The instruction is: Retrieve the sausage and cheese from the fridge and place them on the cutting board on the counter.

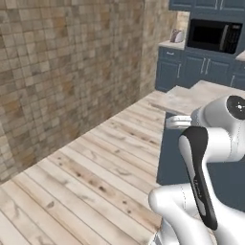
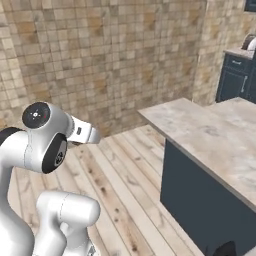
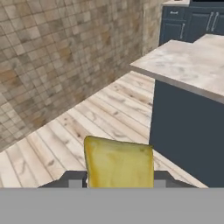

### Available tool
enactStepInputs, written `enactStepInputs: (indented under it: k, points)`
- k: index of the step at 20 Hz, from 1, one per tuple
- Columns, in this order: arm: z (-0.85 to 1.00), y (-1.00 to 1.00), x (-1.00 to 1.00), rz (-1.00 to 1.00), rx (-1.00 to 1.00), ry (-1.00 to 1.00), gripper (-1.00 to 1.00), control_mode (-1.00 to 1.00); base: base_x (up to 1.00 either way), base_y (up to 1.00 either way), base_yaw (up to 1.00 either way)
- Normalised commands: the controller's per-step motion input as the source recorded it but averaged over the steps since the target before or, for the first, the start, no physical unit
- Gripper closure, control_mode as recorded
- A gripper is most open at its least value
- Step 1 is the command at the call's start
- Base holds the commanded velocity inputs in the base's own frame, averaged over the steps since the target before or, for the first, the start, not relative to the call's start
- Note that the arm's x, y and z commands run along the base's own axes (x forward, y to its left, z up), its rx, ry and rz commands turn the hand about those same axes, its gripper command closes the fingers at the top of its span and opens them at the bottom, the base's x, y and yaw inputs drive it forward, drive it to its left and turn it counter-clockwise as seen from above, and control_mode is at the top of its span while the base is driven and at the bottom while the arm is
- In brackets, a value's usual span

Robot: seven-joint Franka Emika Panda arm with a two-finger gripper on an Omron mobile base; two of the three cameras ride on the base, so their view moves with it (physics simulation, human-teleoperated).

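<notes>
In the hand view, the cheese, a pale yellow block, sits upright between my gripper fingers, one dark fingertip on each side of it; the gripper is shut on it. Ahead and to the right stands the counter, a beige marbled worktop over dark blue cabinets, also seen from both sides as the counter and the counter. What shows of its top is bare. The sausage, the fridge and the cutting board are out of view.
A brown tiled wall runs along the left, with light wooden floor between it and the counter. At the back, a black microwave and a toaster sit among dark blue cabinets.
</notes>
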Motion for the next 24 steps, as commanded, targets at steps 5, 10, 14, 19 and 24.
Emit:
enactStepInputs:
  k: [5,10,14,19,24]
  points:
    - [0.00,0.00,0.00,0.00,0.00,0.00,1.00,1.00,1.00,1.00,-0.16]
    - [0.00,0.00,0.00,0.00,0.00,0.00,1.00,1.00,1.00,1.00,-0.23]
    - [0.00,0.00,0.00,0.00,0.00,0.00,1.00,1.00,1.00,0.96,-0.28]
    - [0.00,0.00,0.00,0.00,0.00,0.00,1.00,1.00,1.00,0.98,-0.35]
    - [0.00,0.00,0.00,0.00,0.00,0.00,1.00,1.00,1.00,0.98,-0.39]
